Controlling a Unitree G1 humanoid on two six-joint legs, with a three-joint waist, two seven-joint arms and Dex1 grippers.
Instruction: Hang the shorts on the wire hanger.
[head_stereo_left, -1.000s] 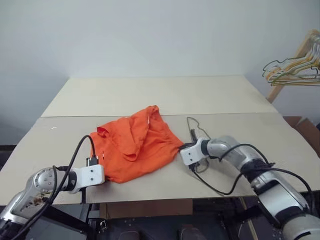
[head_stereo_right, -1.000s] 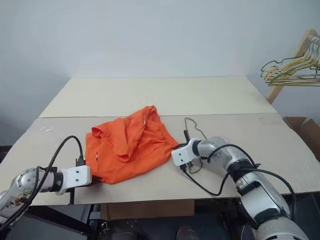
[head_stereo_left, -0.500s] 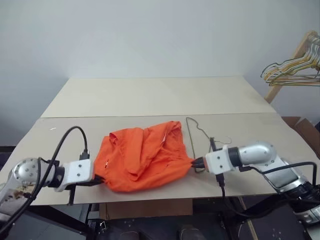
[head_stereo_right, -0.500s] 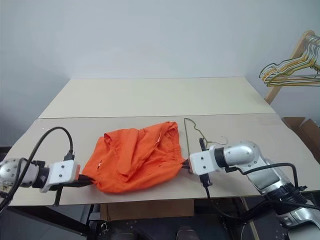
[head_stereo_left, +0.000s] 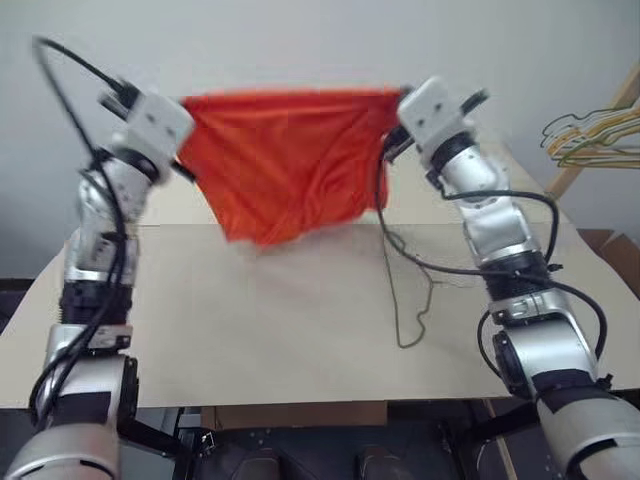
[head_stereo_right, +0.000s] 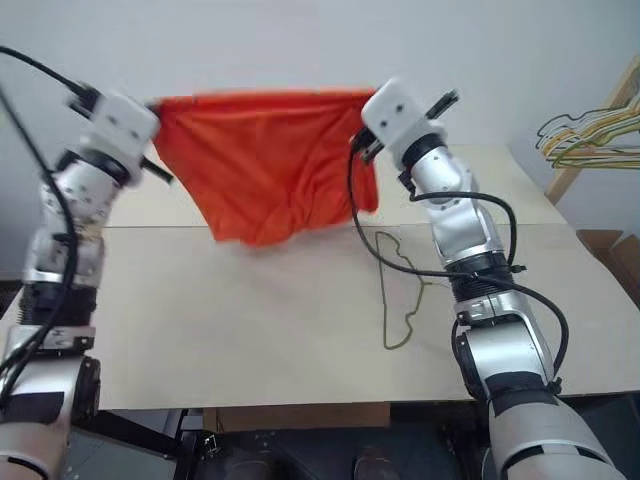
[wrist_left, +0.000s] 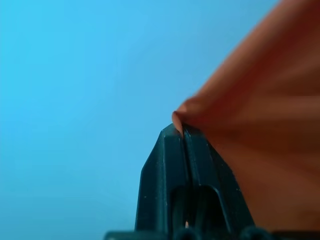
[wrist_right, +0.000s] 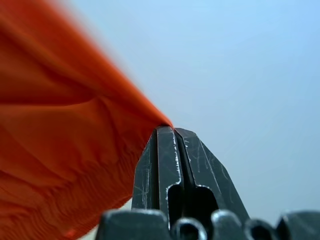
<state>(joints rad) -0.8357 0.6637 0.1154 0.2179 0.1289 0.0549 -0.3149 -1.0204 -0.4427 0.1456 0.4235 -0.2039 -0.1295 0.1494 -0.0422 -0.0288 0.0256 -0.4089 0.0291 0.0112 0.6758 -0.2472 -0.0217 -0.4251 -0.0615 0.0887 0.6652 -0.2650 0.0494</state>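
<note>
Left gripper (wrist_left: 182, 131) is pinched tight on one top corner of the shorts (head_stereo_left: 285, 160), high in the upper left of the head view, and the right gripper (wrist_right: 171, 133) is clamped just as tightly on the opposite top corner, upper centre-right of the frame. Between them the shorts hang spread out flat like a banner, top edge pulled nearly level, the orange cloth draping down in folds and its lower edge hanging clear above the counter (head_stereo_left: 250, 320). Both arms are raised, forearms rising steeply from the bottom corners of the frame, wrists tipped so the grippers point up and away toward the pale wall. On the counter below, right of centre in the frame, lies the hanger (head_stereo_left: 405, 300), its thin wire outline flat on the beige surface, apart from the shorts. At the right edge of the frame, a wooden rack (head_stereo_left: 590, 135) carries several more hangers (head_stereo_left: 590, 140).
</note>
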